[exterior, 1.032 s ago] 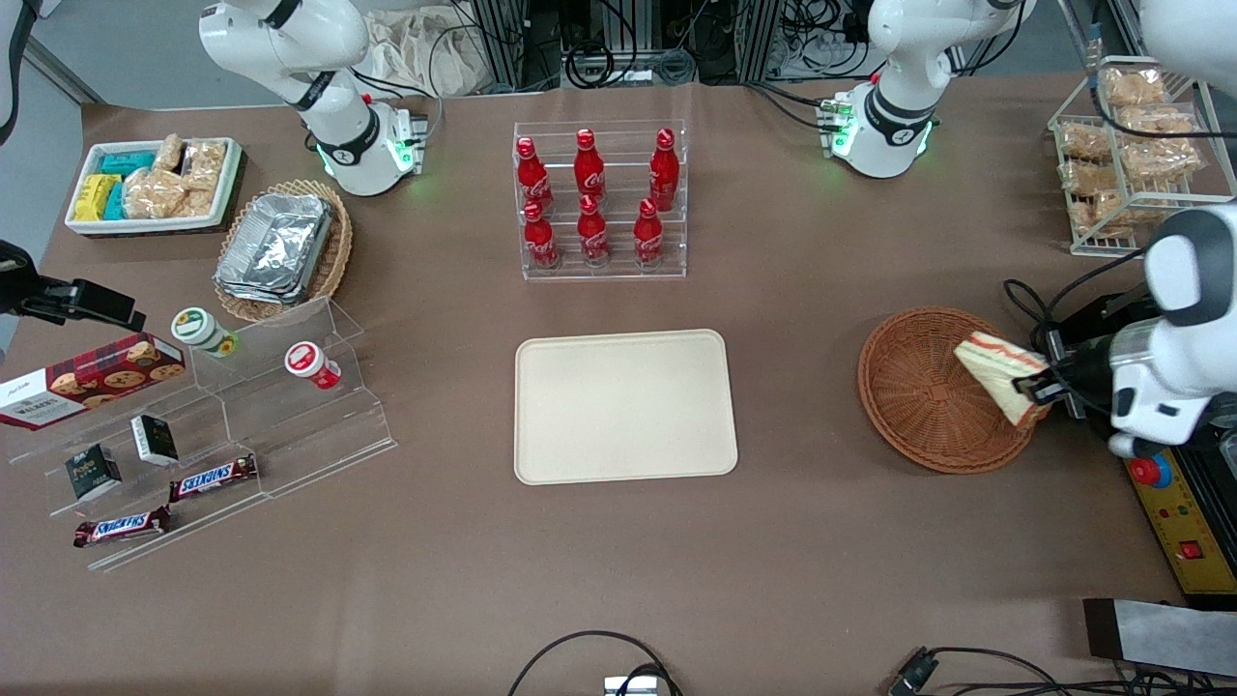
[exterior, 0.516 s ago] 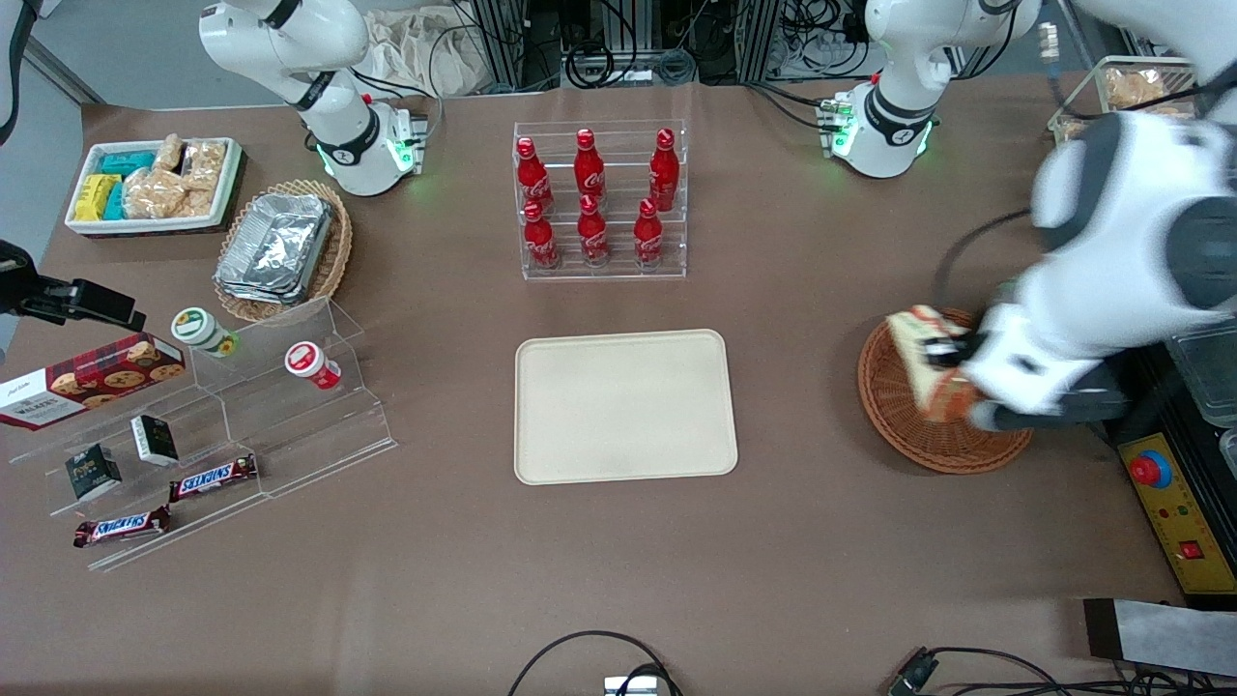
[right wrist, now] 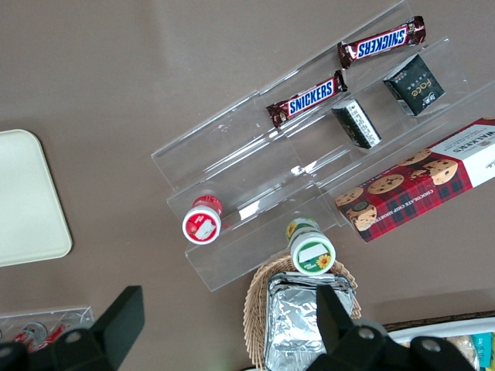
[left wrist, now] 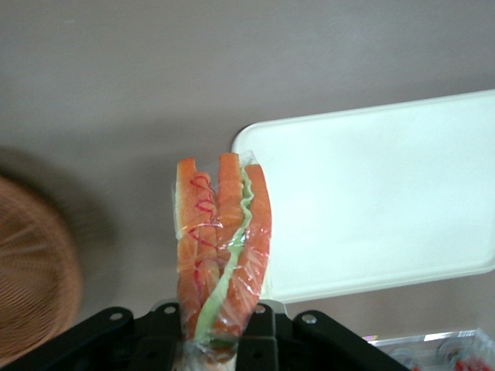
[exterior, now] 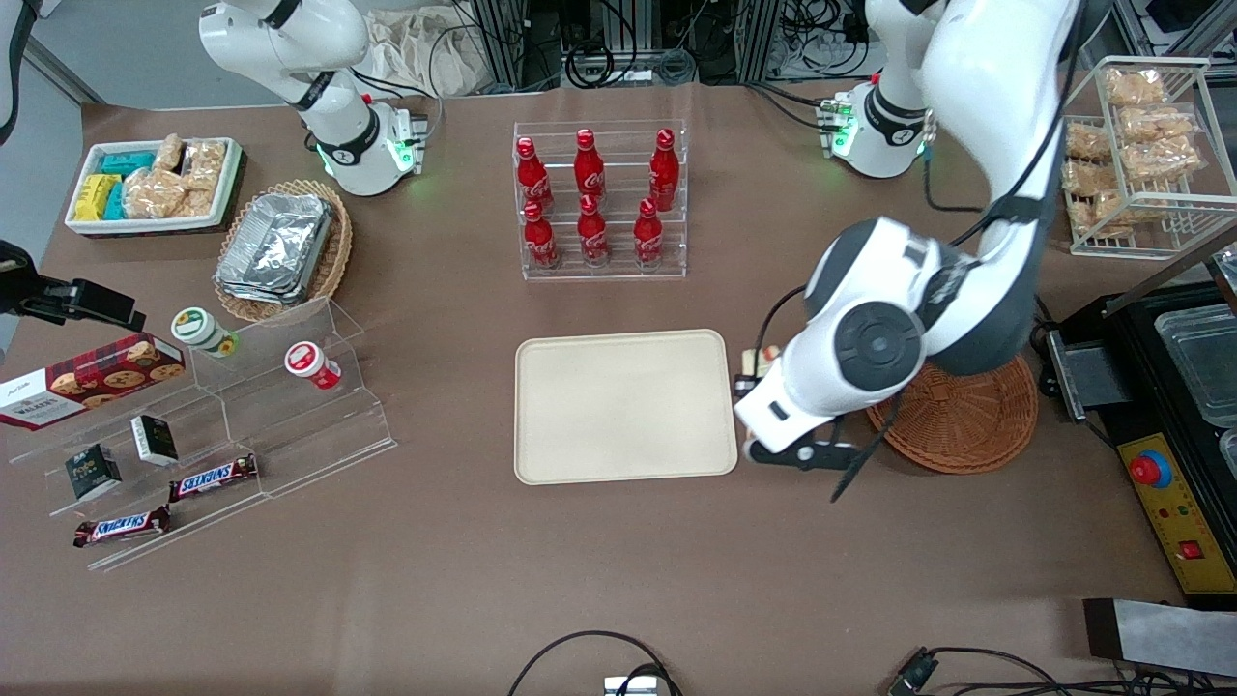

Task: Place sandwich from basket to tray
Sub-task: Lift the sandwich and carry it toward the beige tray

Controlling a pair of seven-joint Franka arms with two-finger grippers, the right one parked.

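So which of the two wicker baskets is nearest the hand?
The reddish-brown empty basket, beside the hand holding the sandwich; the tan one holds foil containers.

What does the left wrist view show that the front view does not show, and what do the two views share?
Only the left wrist view shows the sandwich plainly: wrapped in clear film, orange and green layers, held in the gripper, whose fingers are shut on it, above bare table beside the tray's corner.

Only the front view shows the whole table: the bottle rack, the foil containers, the snack rack and the working arm hiding most of the sandwich.

Both show the tray with nothing on it, and the basket, which the sandwich has left.
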